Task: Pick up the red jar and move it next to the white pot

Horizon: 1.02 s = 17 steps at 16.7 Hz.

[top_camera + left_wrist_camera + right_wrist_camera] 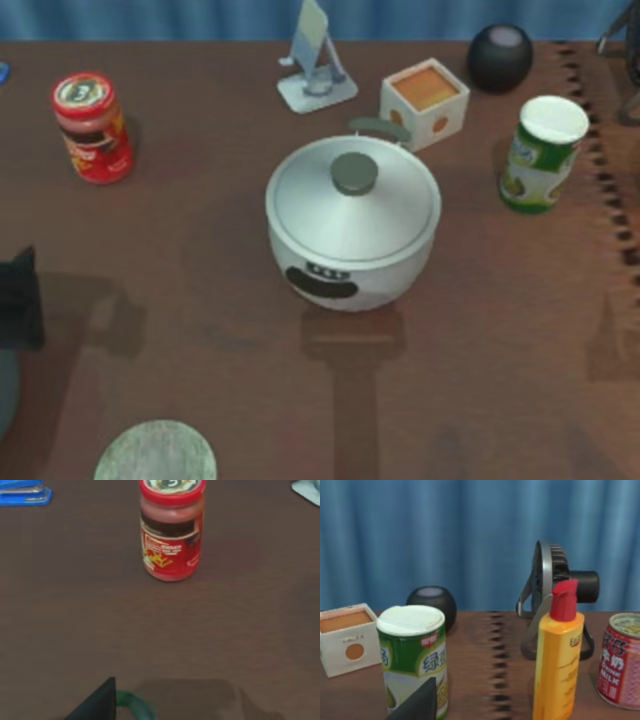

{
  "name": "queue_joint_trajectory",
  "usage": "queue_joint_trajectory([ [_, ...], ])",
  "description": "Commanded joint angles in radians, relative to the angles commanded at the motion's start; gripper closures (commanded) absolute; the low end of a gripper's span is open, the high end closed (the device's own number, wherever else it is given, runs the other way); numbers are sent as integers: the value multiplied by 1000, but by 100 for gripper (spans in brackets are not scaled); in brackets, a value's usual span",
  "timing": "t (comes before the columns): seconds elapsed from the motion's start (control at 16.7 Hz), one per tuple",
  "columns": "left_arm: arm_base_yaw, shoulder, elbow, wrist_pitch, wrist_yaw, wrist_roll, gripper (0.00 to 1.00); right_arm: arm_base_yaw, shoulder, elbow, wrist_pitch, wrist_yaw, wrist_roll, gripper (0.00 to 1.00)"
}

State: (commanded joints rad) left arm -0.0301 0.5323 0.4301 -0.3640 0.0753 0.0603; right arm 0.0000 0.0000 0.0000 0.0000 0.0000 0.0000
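The red jar (92, 127) stands upright at the far left of the table, with its white-green top facing up. In the left wrist view the red jar (171, 530) is straight ahead, some way off. The white pot (352, 220) with silvery lid and grey knob sits mid-table, its black oval panel toward the front. My left gripper (18, 300) hovers at the left edge, nearer the front than the jar, open and empty; one dark finger (97, 705) shows. My right gripper (462, 712) is open, off the top view, facing the green-and-white jar (412, 660).
A green-and-white jar (540, 152), a white cube with orange top (424, 100), a black ball (500, 57) and a phone stand (316, 65) stand behind and right of the pot. A grey disc (155, 455) lies front left. Yellow bottle (559, 660), red can (622, 660), fan (560, 595).
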Motion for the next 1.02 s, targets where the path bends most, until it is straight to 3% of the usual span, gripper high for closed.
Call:
queue_joint_trajectory([
  [0.54,-24,830,784,-467,47,79,0,0,0,0,0,0,0,0],
  [1.02,-23,1520,1562,-805,30,145,0,0,0,0,0,0,0,0],
])
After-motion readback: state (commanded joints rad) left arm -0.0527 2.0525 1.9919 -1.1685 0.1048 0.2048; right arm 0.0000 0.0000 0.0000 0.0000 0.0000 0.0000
